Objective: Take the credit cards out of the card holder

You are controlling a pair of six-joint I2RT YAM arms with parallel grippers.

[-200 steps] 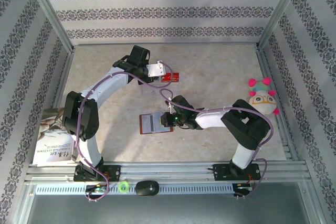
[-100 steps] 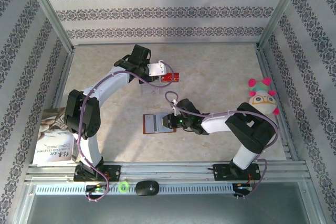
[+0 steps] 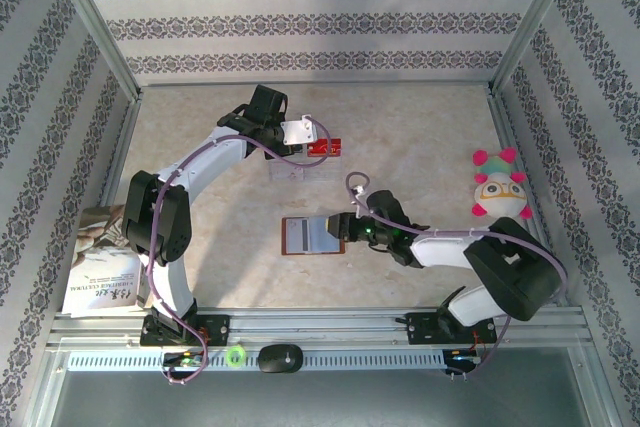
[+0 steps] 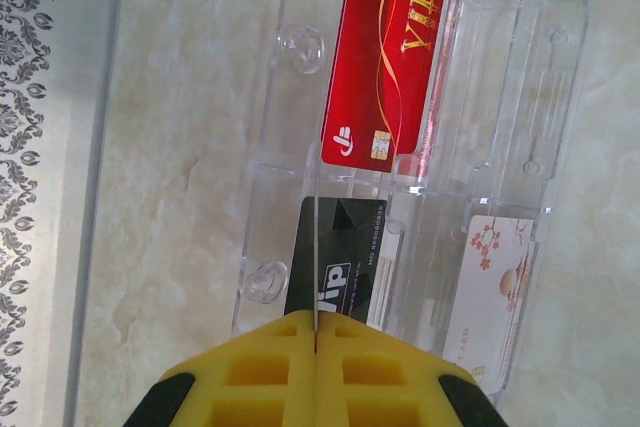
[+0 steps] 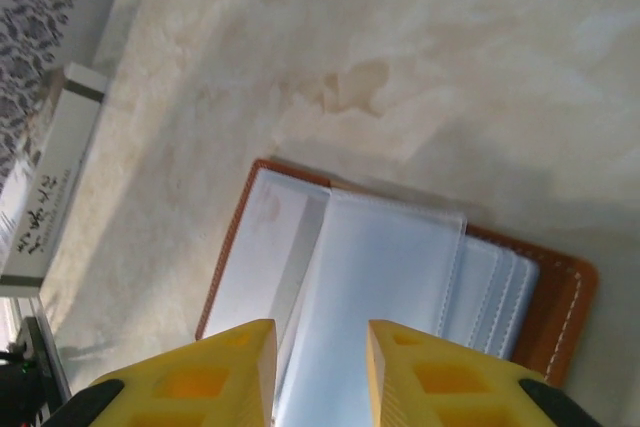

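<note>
Wallet (image 3: 305,237) open in the middle of the table (image 3: 430,137), tray (image 3: 290,171) at its 12 o'clock.
Red card (image 4: 385,57) and black card (image 4: 345,257) sit in the tray before the closed left jaws; the right jaws, slightly apart and empty, hover at the wallet's 3 o'clock edge.

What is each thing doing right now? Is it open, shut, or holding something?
Wallet, open flat, on the table.
Right gripper, open, above the wallet.
Left gripper, shut on a thin card seen edge-on.
Red card, in the clear tray.
Black card, in the tray too, partly hidden.
White flowery card, in the tray.
</note>
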